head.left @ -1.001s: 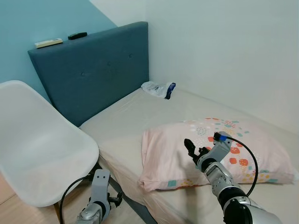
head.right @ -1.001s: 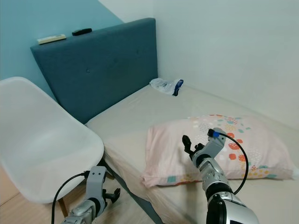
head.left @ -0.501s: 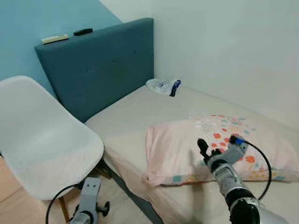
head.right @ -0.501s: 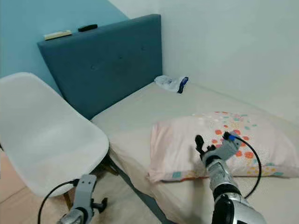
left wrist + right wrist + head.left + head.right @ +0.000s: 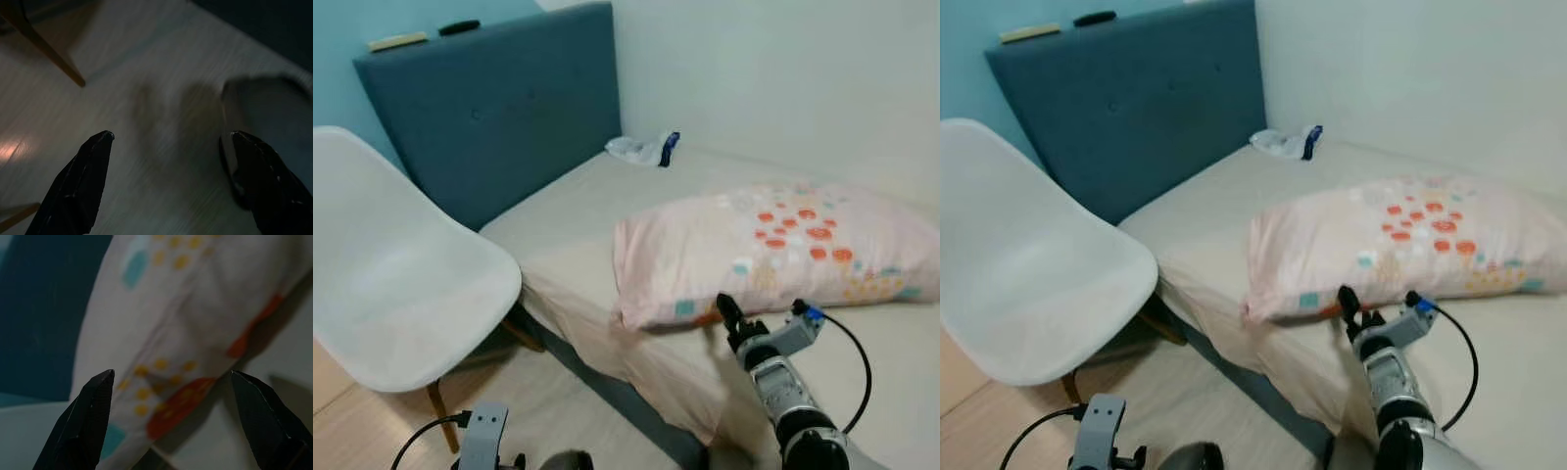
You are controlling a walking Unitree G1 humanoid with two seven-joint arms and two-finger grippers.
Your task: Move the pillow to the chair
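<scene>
Left gripper (image 5: 168, 142) is hung low over pale wood-grain floor (image 5: 146, 73), fingers spread, nothing held; a slim wooden chair leg (image 5: 49, 49) is seen close by. Right gripper (image 5: 171, 382) is held just before the near edge of the pillow (image 5: 773, 250), black tapered fingers (image 5: 88, 421) spread wide, released, not touching the fabric. It is seen low over the bed (image 5: 587, 215), by the pillow's front left corner.

The pillow lies flat on the bed, soft and plump, pale pink cotton with orange, yellow and teal dots. The bed sheet is smooth beige, draped over the mattress edge. The chair (image 5: 401, 284), a smooth white moulded shell on wooden legs, stands just beside the bed on the left. Beyond, a padded, buttoned dark-blue headboard (image 5: 499, 108); a crumpled plastic bag (image 5: 641, 149) lies by the wall.

Against half a second ago: the camera has dropped and shifted; the right gripper now sits below the pillow's front edge rather than over its face. The pillow itself is unmoved.
</scene>
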